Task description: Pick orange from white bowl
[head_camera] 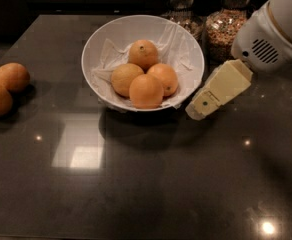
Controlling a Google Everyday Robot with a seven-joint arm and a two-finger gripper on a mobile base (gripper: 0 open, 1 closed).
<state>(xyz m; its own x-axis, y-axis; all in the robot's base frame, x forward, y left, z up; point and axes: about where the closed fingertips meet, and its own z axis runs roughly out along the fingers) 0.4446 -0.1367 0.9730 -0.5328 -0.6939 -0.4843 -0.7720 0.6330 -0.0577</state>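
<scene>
The white bowl (188, 49), lined with crumpled white paper, stands at the middle back of the dark counter and holds four oranges. The smooth orange (146, 90) with no mark lies at the front of the bowl. Behind it are an orange with a dark stem dot (143, 54), one with a small dark speck (163, 78) on the right, and another plain one (123, 78) on the left. My gripper (200, 108), cream-coloured under a white arm housing (276, 29), hangs just right of the bowl's rim, tip pointing down-left. It holds nothing.
Three more oranges (11, 76) lie at the counter's left edge. Two glass jars (226, 26) stand behind the bowl at the back right, close to the arm. The counter (136, 184) is dark and glossy with light reflections.
</scene>
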